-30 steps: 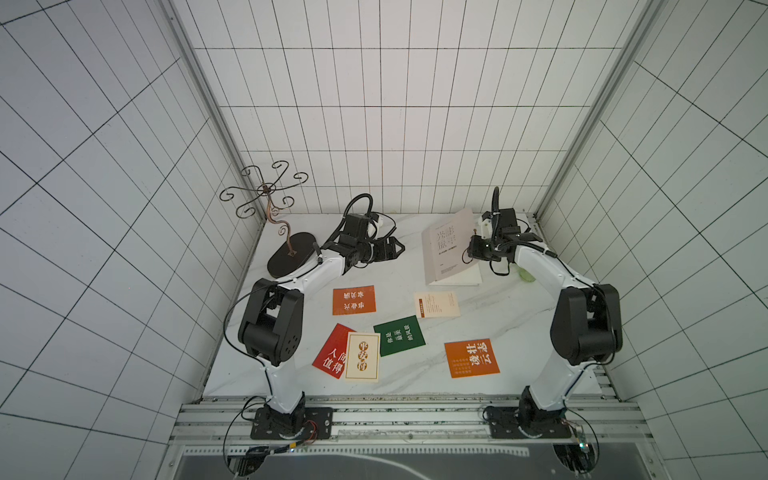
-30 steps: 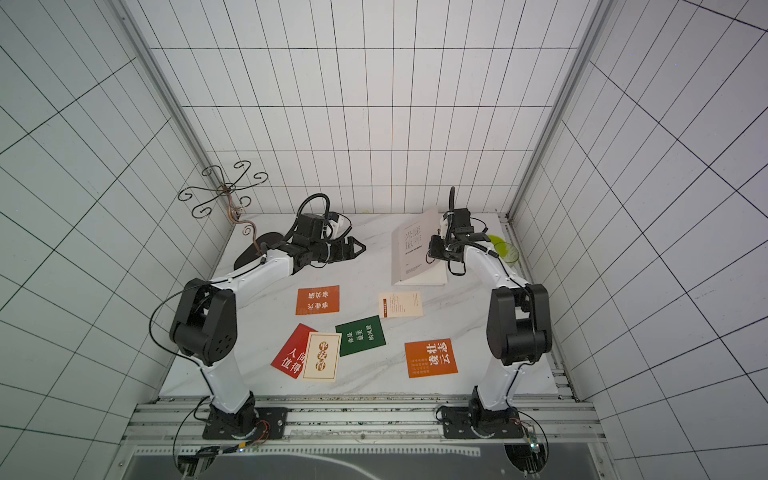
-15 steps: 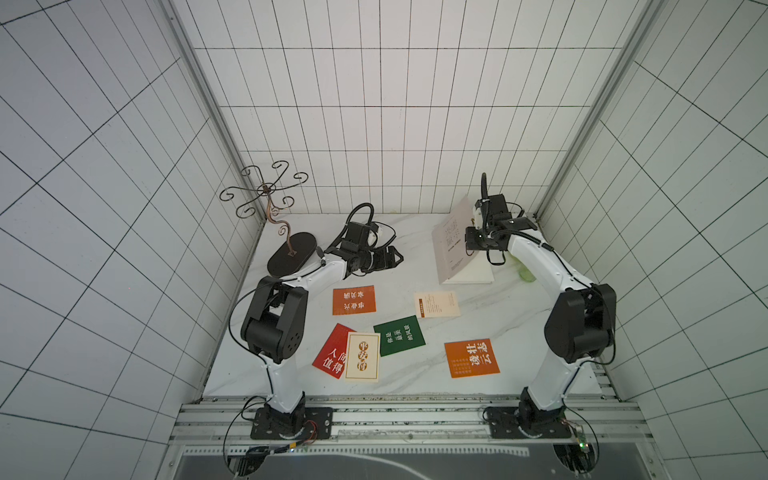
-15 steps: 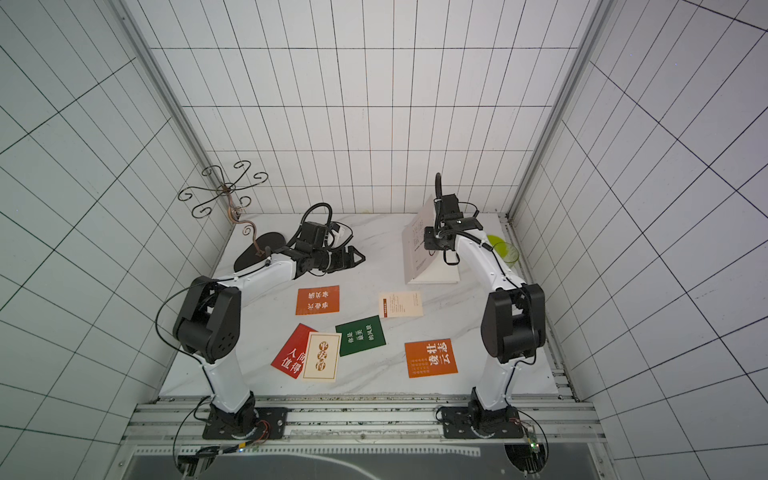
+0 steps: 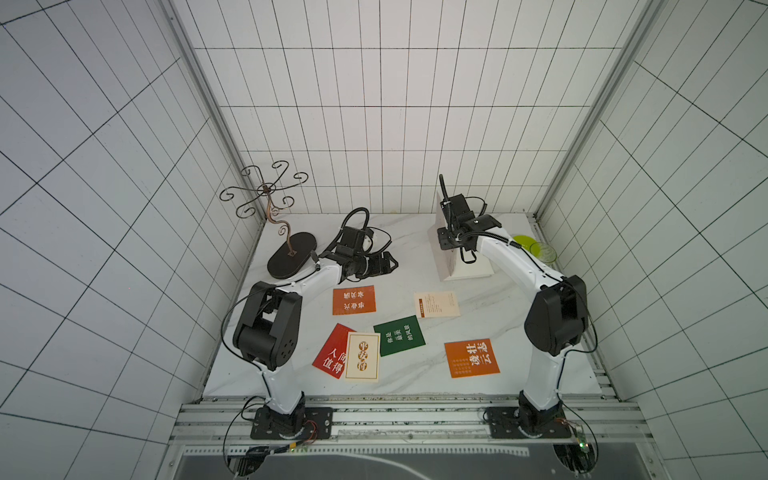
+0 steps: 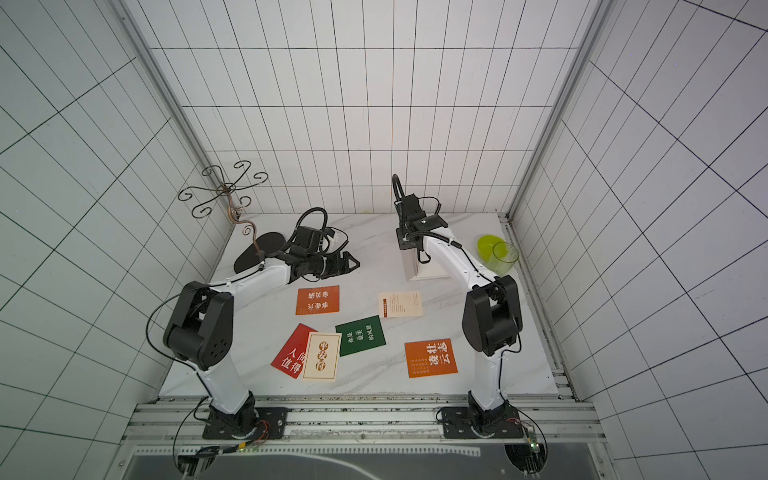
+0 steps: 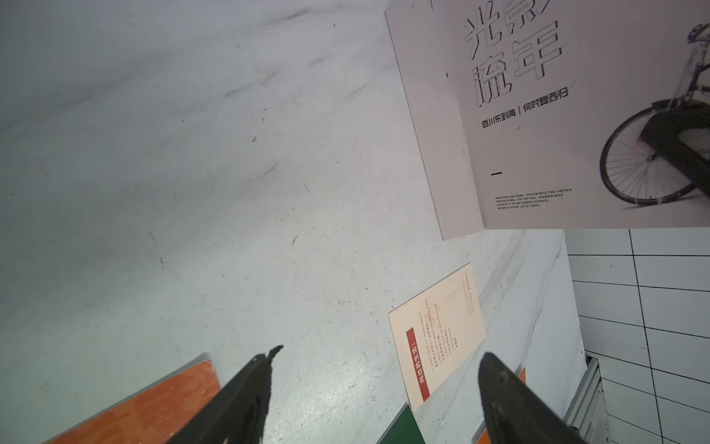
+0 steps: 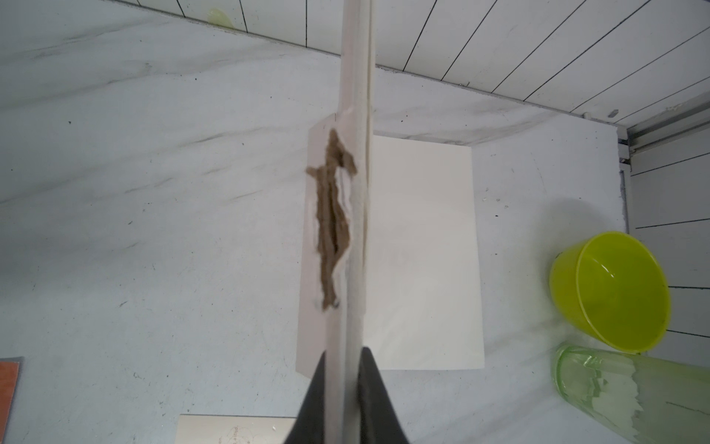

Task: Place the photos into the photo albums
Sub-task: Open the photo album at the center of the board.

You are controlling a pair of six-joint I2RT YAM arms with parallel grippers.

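Note:
The photo album (image 5: 446, 253) stands at the back right with its whitish-pink cover (image 7: 538, 115) raised upright over a plain white page (image 8: 422, 250). My right gripper (image 8: 343, 355) is shut on the cover's edge (image 8: 353, 192); in both top views it sits at the cover's top (image 6: 405, 241). Six photos lie flat: orange (image 5: 354, 300), cream (image 5: 436, 304), dark green (image 5: 400, 335), red (image 5: 332, 353) partly under a cream one (image 5: 363, 356), and orange (image 5: 471, 358). My left gripper (image 7: 380, 353) is open and empty, low over bare table behind the orange photo (image 6: 318, 300).
A black iron stand with curled arms (image 5: 291, 259) occupies the back left corner. A yellow-green bowl (image 8: 611, 288) and a clear green glass (image 8: 634, 392) sit by the right wall, close to the album. Tiled walls enclose the marble table (image 5: 407, 249).
My right gripper has swung the album's cover up from a slant to upright. My left gripper has drifted slightly forward and stayed open.

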